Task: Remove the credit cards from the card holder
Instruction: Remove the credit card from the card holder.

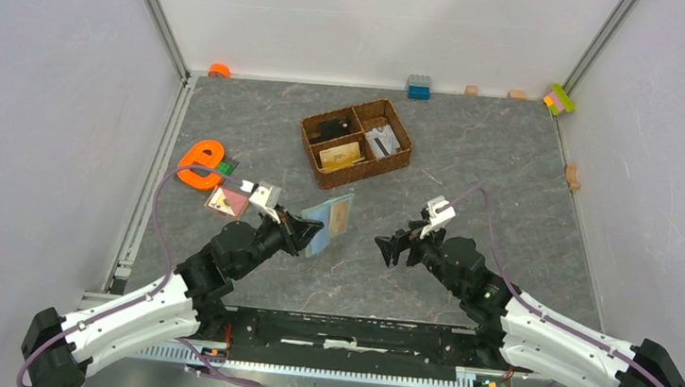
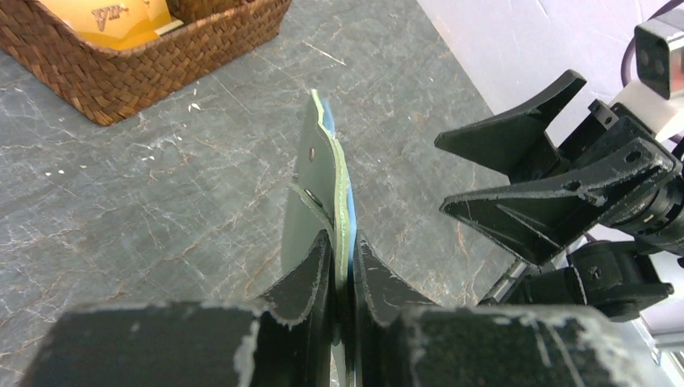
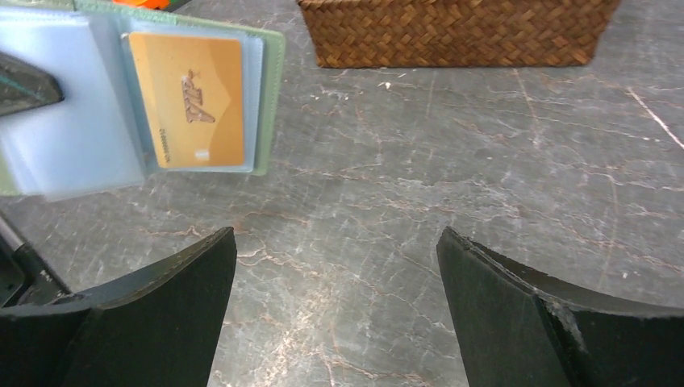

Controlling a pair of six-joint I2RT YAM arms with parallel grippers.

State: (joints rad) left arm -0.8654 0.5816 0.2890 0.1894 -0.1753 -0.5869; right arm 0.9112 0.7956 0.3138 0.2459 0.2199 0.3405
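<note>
My left gripper (image 1: 305, 231) is shut on the card holder (image 1: 326, 224), holding it open and upright above the table. In the left wrist view the holder (image 2: 316, 189) is edge-on, pinched between the fingers of my left gripper (image 2: 343, 242). Its pale blue inside faces my right gripper (image 1: 388, 247), and a tan-orange credit card (image 3: 187, 101) sits in a slot of the card holder (image 3: 271, 89). The right gripper (image 3: 336, 238) stands wide open and empty, a short way from the holder. A pinkish-brown card (image 1: 227, 201) lies flat on the table to the left.
A brown wicker divided basket (image 1: 356, 141) with a few items stands behind the holder, also in the left wrist view (image 2: 121, 76). An orange letter-e shape (image 1: 199, 163) lies at the left. Small blocks (image 1: 418, 87) line the back wall.
</note>
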